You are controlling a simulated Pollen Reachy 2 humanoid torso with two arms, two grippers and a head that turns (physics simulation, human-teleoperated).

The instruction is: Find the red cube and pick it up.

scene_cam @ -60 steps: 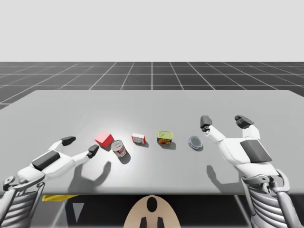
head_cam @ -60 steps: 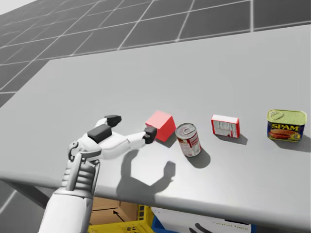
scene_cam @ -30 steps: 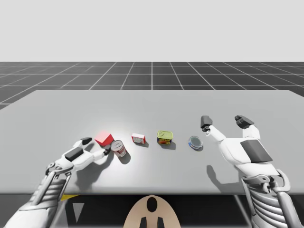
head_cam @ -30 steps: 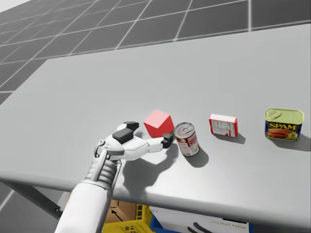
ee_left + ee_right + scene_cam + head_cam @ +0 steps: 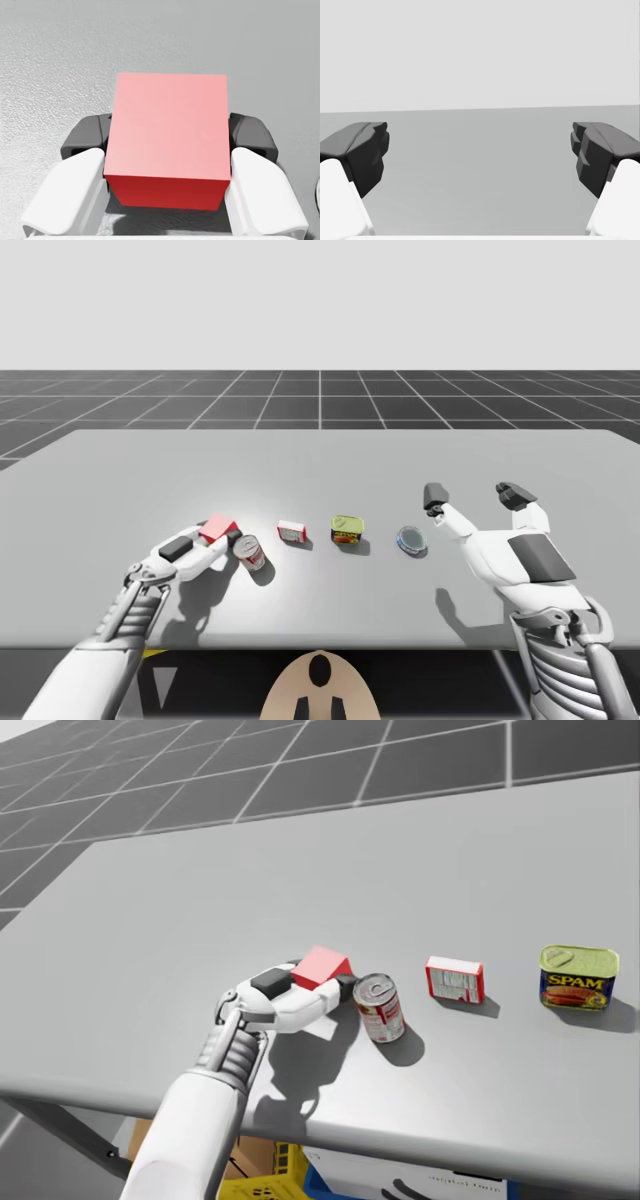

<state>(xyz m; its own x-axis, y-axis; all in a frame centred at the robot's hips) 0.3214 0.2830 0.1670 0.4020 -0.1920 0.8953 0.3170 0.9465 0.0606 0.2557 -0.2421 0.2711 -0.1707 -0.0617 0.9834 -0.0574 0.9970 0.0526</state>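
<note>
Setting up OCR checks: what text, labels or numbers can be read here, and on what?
Big yellow brand lettering, left unquoted: side of the yellow and blue tin.
Label print too small to read: red and white can, red and white box.
No text seen: red cube, flat blue can.

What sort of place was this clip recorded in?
Most likely a simulated tabletop test scene, not a real room: a plain grey table stands on a dark grid floor under a blank backdrop, and a red cube sits gripped in my left pincer.
</note>
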